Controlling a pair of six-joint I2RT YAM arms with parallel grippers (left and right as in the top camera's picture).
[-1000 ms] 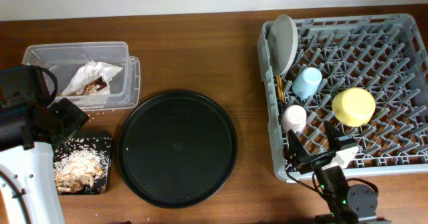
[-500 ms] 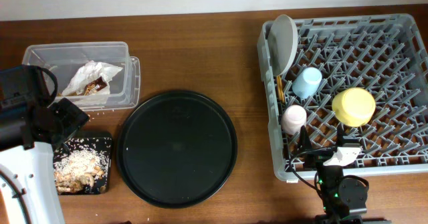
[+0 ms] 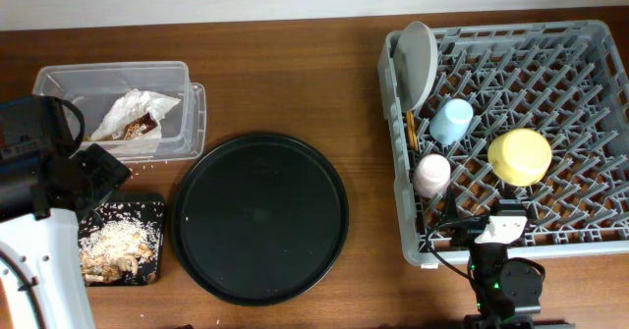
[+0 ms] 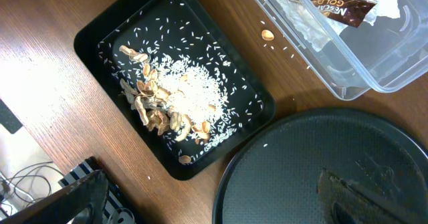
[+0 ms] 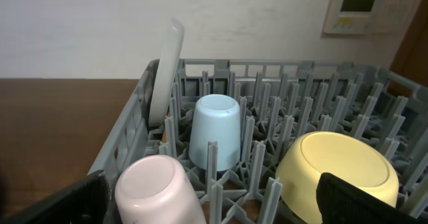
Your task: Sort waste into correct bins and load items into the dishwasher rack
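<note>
The dishwasher rack [image 3: 590,233] holds an upright grey plate [image 3: 417,62], a blue cup [image 3: 451,121], a pink cup [image 3: 430,174], a yellow bowl [image 3: 519,156] and chopsticks [image 3: 411,131]. My right gripper [image 3: 484,221] stands open at the rack's near edge, just in front of the pink cup [image 5: 157,190] and yellow bowl [image 5: 341,167], holding nothing. A crumpled wrapper [image 3: 133,113] lies in the clear tub [image 3: 59,79]. Rice and beige scraps [image 4: 157,110] lie in the shallow black tray [image 4: 100,33]. My left gripper [image 3: 95,170] hangs open above that tray, empty.
A large round black tray [image 3: 260,216] lies between the bins and the rack. One beige scrap [image 4: 267,35] and a few rice grains lie on the wood between the tub [image 4: 348,77] and the shallow tray. The left arm's white body fills the table's near-left corner.
My right gripper has swung from a tilt to point straight at the rack and come down a little. The left arm has not moved.
</note>
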